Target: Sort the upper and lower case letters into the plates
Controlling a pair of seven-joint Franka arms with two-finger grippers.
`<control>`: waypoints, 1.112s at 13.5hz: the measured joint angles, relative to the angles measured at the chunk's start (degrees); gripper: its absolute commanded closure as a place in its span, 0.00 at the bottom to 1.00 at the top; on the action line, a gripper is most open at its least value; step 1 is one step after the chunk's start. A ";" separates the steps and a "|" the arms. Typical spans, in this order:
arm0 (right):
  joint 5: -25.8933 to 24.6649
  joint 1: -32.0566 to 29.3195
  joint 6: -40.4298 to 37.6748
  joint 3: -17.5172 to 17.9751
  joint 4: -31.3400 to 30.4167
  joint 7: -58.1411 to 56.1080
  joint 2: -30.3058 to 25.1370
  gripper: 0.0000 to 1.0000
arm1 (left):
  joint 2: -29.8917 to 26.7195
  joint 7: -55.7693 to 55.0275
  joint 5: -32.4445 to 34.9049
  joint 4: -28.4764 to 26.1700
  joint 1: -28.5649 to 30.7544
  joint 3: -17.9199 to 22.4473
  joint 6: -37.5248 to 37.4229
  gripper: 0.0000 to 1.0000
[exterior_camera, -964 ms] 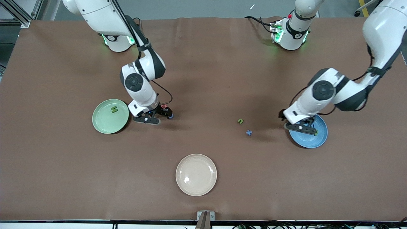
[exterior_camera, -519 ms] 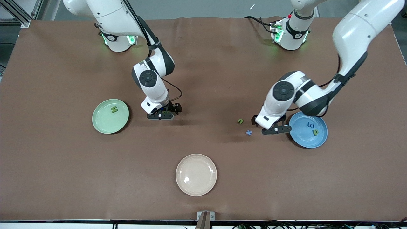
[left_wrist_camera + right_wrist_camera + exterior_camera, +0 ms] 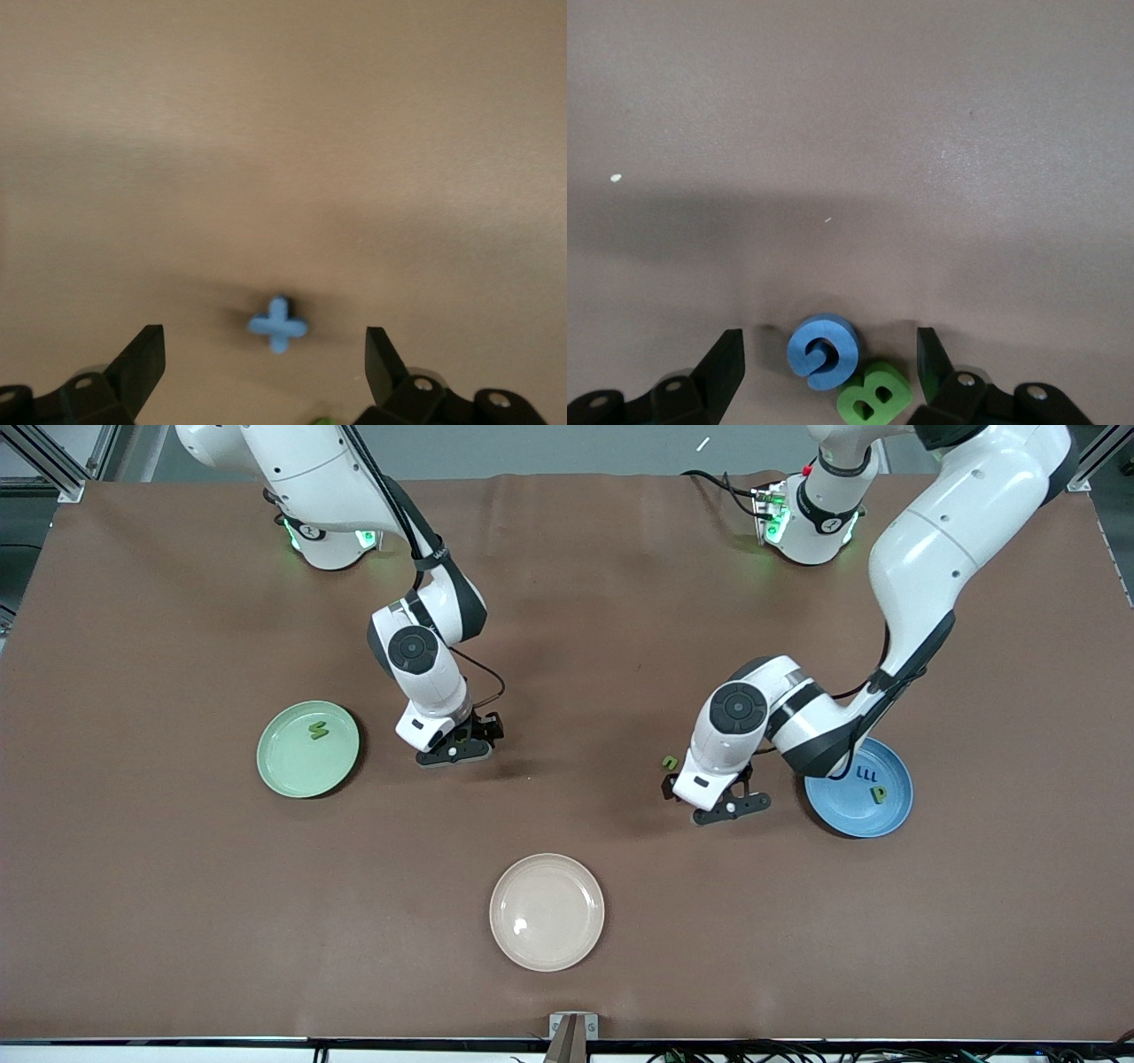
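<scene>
My left gripper hangs low and open over the table, a blue x lying between its fingers, touched by neither. In the front view the left gripper hides the x; a green n lies beside it. The blue plate holds a blue E-like letter and a green p. My right gripper is open around a blue G and a green B; the front view shows the right gripper beside the green plate, which holds one green letter.
A cream-white plate sits nearer the front camera, midway along the table. The brown table cover stretches bare toward the arm bases.
My left gripper left the blue plate and came down over the blue x. My right gripper shifted away from the green plate and settled over the G and B.
</scene>
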 measured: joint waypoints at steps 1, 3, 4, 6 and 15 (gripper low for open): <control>-0.14 0.00 -0.01 -0.02 0.03 -0.24 0.13 0.18 | 0.58 0.00 -0.24 0.43 -0.39 0.41 0.55 0.01; -0.71 0.00 -0.04 -0.02 0.03 -0.50 0.49 0.27 | 1.34 0.00 -0.47 0.65 -0.39 0.65 1.90 0.06; -1.30 0.00 -0.04 -0.02 0.06 -0.64 0.75 0.31 | 1.51 0.00 -0.80 0.65 -0.38 0.83 2.21 0.10; -2.22 0.00 -0.45 -0.04 0.43 -1.48 0.82 0.34 | 1.69 0.00 -1.19 0.64 -0.28 0.99 2.23 0.19; -2.28 -0.57 -2.95 -0.35 0.66 -2.40 0.01 1.00 | 2.70 0.00 -1.25 0.07 -0.09 1.20 2.23 0.48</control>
